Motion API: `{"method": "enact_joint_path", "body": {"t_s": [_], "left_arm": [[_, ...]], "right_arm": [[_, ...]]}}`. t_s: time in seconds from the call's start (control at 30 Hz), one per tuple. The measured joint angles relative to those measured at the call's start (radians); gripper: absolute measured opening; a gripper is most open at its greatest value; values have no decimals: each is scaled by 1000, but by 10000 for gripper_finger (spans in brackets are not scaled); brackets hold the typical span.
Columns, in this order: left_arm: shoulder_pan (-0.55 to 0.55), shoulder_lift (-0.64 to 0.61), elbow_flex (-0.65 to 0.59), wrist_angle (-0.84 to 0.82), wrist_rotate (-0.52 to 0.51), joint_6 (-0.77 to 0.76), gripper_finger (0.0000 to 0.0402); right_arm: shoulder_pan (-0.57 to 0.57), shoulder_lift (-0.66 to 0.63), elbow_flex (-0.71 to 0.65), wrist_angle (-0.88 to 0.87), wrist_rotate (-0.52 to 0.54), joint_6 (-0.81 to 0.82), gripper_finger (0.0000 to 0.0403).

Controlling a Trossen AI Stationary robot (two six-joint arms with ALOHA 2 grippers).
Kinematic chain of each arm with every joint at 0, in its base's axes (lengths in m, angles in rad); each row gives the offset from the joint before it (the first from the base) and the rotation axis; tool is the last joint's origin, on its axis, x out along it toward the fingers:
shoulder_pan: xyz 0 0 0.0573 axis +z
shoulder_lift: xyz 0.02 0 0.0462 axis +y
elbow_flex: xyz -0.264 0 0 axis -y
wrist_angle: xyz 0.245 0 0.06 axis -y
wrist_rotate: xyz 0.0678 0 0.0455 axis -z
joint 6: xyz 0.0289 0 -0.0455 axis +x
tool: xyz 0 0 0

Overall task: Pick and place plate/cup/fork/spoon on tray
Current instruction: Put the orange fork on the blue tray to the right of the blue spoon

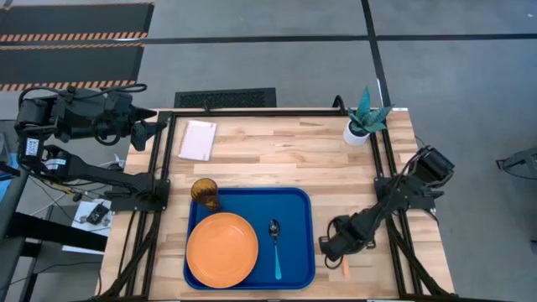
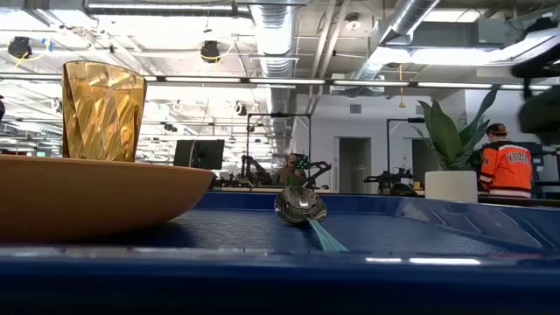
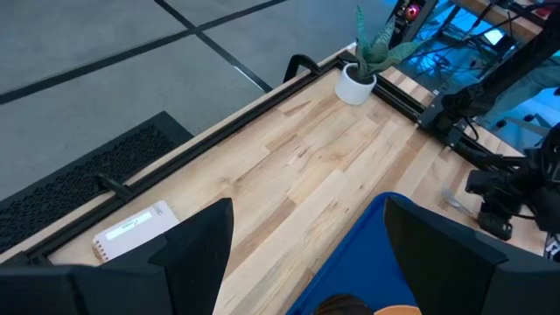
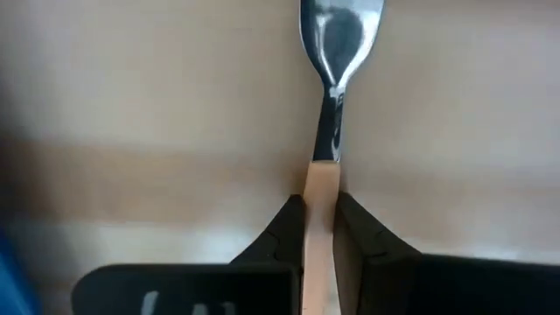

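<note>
The blue tray (image 1: 294,201) lies at the table's near middle. The orange plate (image 1: 221,249) sits in its left half and the blue-handled spoon (image 1: 275,243) in its right half. The amber cup (image 1: 204,192) stands upright at the tray's far left corner, behind the plate in the low view (image 2: 102,109). My right gripper (image 1: 334,247) is low over the table just right of the tray, shut on the fork (image 4: 339,35). The fork's orange handle (image 1: 343,267) sticks out toward the near edge. My left gripper (image 1: 149,126) is open and empty above the table's far left corner. My right gripper pinches the fork's orange handle (image 4: 321,179) between its two fingers (image 4: 284,229), close to where the handle meets the silver neck. The handle runs lengthwise between the fingers and the silver head points away past their tips. Whether the fork is clear of the table I cannot tell.
A pale notepad (image 1: 198,139) lies at the far left and a white pot with a green plant (image 1: 362,124) stands at the far right corner. Bare wood lies between the tray and the far edge. A person in an orange top (image 2: 505,166) stands in the room behind.
</note>
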Motion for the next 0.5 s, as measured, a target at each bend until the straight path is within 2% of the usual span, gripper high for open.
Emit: {"method": "enact_joint_path", "body": {"t_s": [0.5], "left_arm": [[0,0,0,0,0,-5,282]], "right_arm": [[-82,0,128,-197,-6,-162,39]]}}
